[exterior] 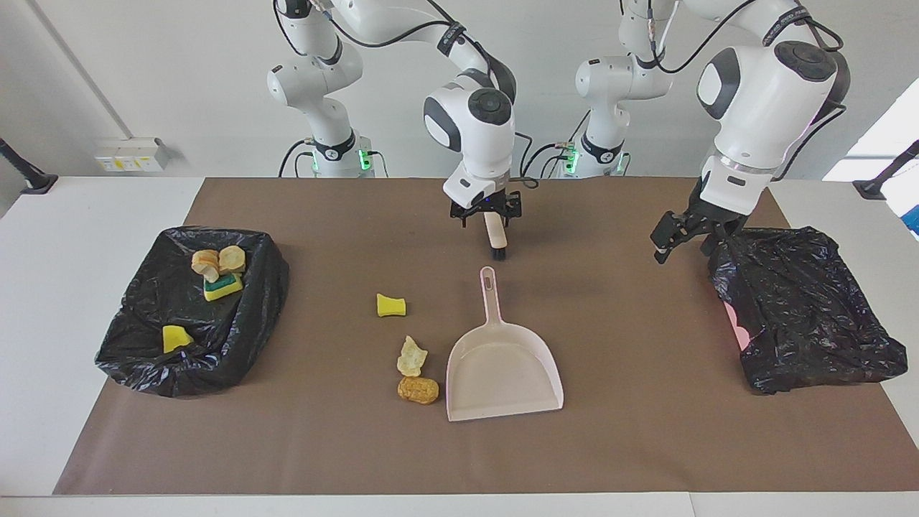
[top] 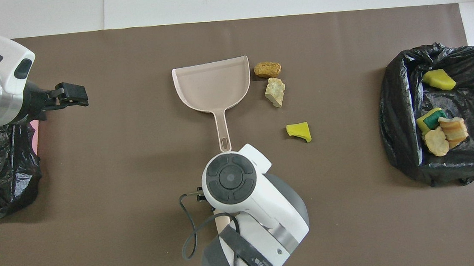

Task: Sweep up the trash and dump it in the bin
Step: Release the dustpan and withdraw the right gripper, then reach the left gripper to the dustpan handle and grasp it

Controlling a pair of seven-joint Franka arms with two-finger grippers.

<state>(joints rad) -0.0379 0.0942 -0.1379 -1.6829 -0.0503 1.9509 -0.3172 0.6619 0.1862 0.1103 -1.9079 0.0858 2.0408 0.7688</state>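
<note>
Brown matting [exterior: 646,445] carries dustpan [exterior: 502,370], loose scraps [exterior: 391,305]; right gripper [exterior: 487,213] spread above brush [exterior: 495,237]; left gripper [exterior: 675,233] unclenched beside black bag [exterior: 804,316]

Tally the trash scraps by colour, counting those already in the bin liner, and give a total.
Yellow sponge chunks: 3 (one has a green face)
Tan-brown lumps: 4
Total: 7
</note>
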